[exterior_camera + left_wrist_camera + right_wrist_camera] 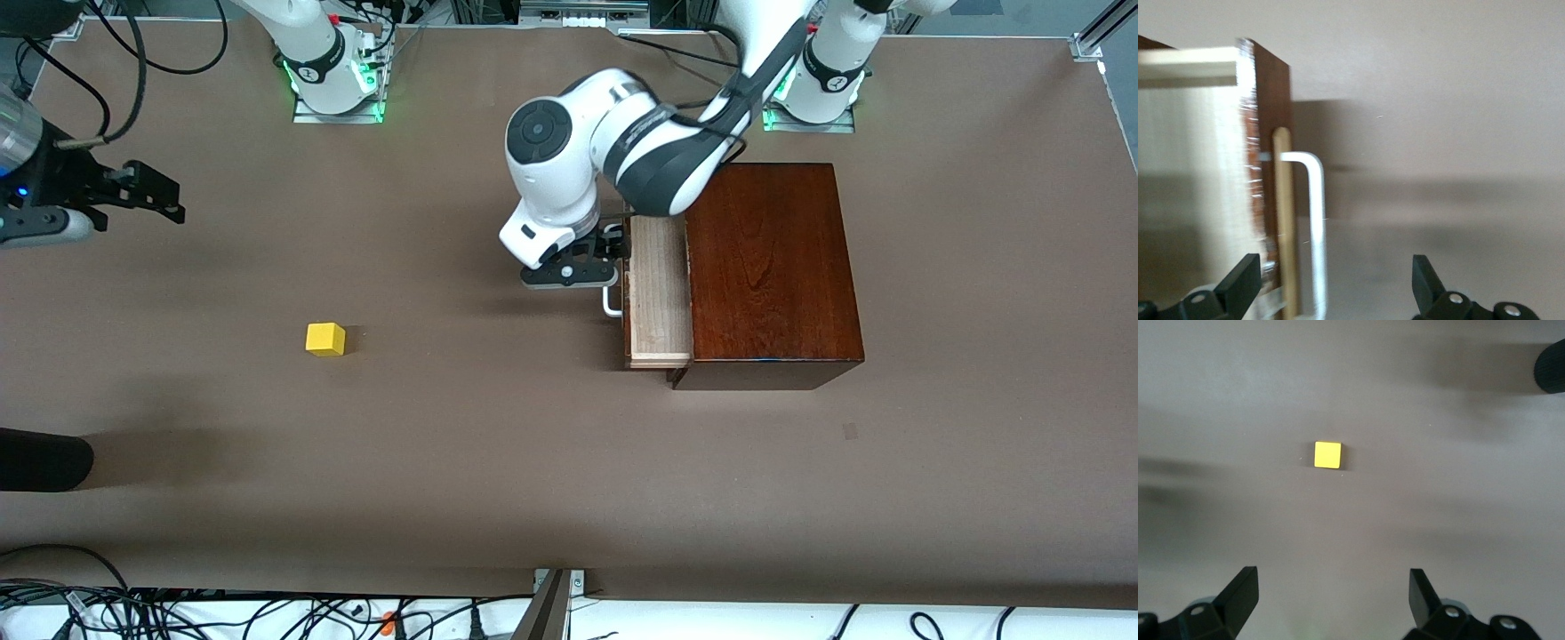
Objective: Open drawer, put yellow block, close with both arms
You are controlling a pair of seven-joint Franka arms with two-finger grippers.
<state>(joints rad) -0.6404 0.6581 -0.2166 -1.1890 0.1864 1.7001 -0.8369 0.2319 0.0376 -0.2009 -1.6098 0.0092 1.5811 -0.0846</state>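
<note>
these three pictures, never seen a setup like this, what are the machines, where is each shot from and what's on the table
Two white robot arms stand at a brown table. One picture looks down from across it; the others come from cameras on each wrist. The left gripper is open at the white handle of the drawer, which stands partly out of its wooden box. The right gripper, also open, hangs high over the yellow block, which lies bare on the table. Nothing is held.
</note>
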